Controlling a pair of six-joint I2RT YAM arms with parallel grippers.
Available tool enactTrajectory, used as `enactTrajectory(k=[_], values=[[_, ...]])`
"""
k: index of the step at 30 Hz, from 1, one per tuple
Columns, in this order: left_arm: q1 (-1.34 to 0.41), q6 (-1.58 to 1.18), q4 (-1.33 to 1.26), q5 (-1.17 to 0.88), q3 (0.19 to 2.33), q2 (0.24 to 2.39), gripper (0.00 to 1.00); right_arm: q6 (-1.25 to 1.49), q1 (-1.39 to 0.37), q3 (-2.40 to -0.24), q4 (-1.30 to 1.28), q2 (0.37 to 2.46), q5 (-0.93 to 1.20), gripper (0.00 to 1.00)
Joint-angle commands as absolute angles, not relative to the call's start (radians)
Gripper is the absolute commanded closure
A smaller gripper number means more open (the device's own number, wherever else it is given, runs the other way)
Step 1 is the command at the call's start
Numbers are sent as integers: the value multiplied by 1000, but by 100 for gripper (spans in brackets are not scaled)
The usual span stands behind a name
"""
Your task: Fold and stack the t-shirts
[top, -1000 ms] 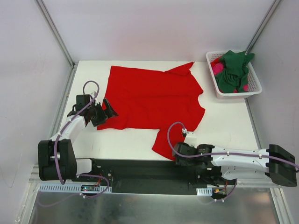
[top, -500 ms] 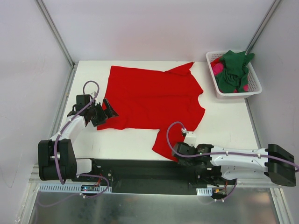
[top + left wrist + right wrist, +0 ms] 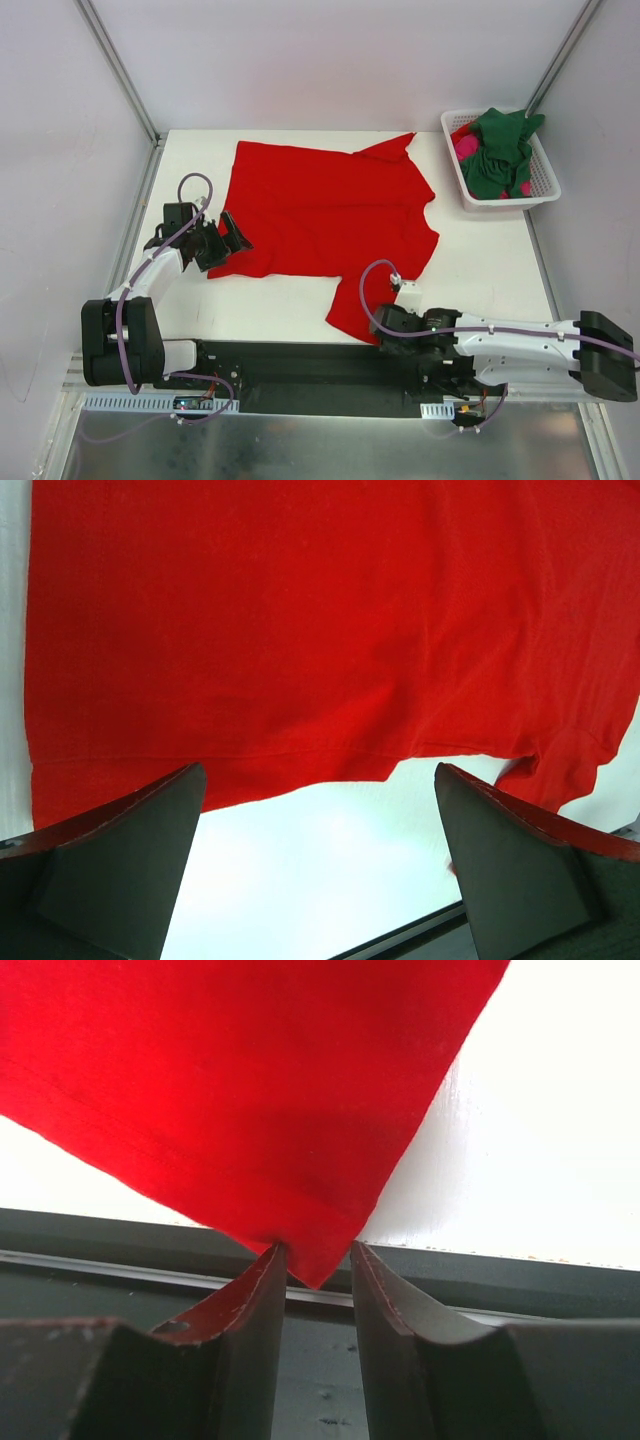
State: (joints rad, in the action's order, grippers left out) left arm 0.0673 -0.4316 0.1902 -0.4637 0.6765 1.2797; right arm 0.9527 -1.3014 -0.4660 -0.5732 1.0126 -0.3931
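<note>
**A:** While the red t-shirt point(image 3: 320, 210) lies spread flat mid-tabletop point(image 3: 480, 260), why is the right gripper point(image 3: 318, 1260) down at the near edge?

**B:** Its jaws stand narrowly apart around the sleeve tip point(image 3: 300, 1210), not pinching, probably to lift it for a fold.

**A:** And the left gripper point(image 3: 318, 775)?

**B:** It is spread wide over the near-left hem point(image 3: 250, 770), likely to match. The green t-shirt point(image 3: 500, 150) and the pink t-shirt point(image 3: 463, 147) sit in the basket point(image 3: 545, 190), far-right corner.

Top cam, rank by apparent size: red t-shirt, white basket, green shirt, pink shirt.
1. bright red cloth t-shirt, spread flat
2. white slotted plastic basket
3. dark green cloth shirt, heaped in it
4. magenta-pink cloth shirt, mostly buried, so only its visible scraps rank
</note>
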Motion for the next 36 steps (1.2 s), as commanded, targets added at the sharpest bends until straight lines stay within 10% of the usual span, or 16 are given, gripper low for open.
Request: enactTrajectory(k=[1, 36], values=[[81, -430, 176, -485, 704, 1285, 1, 969, -1304, -499, -630, 953, -431, 64], [81, -430, 175, -489, 701, 1282, 2, 983, -1310, -509, -674, 914, -440, 64]])
